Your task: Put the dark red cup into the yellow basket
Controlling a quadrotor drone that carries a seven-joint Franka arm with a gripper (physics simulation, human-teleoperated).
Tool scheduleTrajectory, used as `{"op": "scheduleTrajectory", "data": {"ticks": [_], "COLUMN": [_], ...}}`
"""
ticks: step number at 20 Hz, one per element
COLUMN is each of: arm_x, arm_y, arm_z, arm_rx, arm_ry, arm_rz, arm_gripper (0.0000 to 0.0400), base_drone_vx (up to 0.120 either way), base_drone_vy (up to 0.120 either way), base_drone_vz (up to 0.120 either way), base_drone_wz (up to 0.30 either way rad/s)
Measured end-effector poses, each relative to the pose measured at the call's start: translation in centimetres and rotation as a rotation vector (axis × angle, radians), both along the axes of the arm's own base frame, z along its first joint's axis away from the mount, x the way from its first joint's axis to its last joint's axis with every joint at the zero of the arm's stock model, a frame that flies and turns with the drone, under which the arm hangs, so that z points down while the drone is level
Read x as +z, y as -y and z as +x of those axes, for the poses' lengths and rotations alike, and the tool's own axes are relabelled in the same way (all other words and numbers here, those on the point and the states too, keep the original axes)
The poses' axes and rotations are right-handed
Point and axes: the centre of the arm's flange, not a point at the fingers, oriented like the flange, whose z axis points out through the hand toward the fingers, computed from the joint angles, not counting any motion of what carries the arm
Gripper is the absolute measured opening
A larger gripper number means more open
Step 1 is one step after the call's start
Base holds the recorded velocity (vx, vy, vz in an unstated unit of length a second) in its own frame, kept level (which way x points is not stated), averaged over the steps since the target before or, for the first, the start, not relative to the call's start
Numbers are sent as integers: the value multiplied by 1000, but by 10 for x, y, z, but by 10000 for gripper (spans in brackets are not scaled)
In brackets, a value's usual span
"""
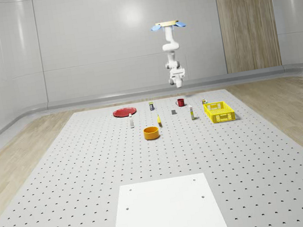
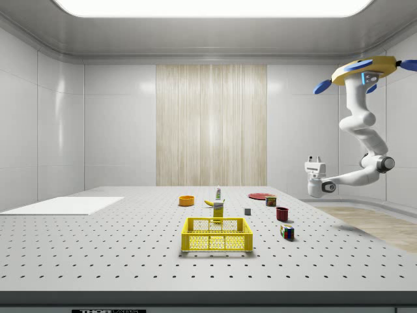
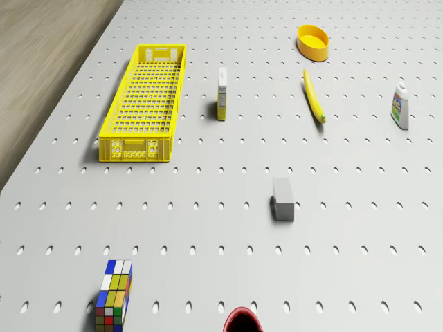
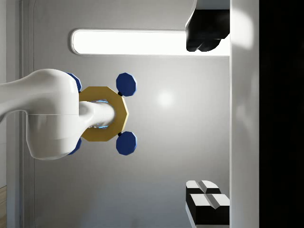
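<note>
The drone hovers high in the air near the far edge of the perforated table, roughly above the dark red cup, with its arm bent down and back so that the gripper points upward, well above the tabletop. In the wrist view the two dark fingers stand far apart with nothing between them, so the gripper is spread wide and empty; that same view looks up at the drone's yellow body and blue rotors against the ceiling. The dark red cup stands upright on the table near its far edge in the whole-scene view, and in the side view it sits to the right of the yellow basket, well apart from it. The yellow basket lies on the table toward the whole-scene view's right, and nothing can be seen inside it in the drone view. A colourful puzzle cube rests near the cup, between it and the basket's end. A small carton stands just beside the basket's long side. A grey block lies in the open middle, a banana lies beyond it, and an orange bowl sits further on. A small white bottle stands upright, and a red plate lies flat near the table's far edge.
</note>
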Motion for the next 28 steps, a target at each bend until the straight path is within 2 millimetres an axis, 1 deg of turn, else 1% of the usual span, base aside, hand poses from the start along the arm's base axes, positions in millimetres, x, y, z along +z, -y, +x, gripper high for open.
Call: {"op": "scheduleTrajectory", "data": {"ticks": [2, 21, 28], "arm_x": [0, 0, 0], "arm_y": [0, -2, -7], "arm_z": [0, -2, -2], "arm_rx": [0, 0, -1], "arm_ry": [2, 16, 21], "arm_rz": [0, -20, -66], "arm_gripper": [400, 400, 400], "base_drone_vx": [120, 120, 0], "base_drone_vy": [-100, 0, 0], "base_drone_vz": [0, 0, 0], "base_drone_wz": [0, 0, 0]}}
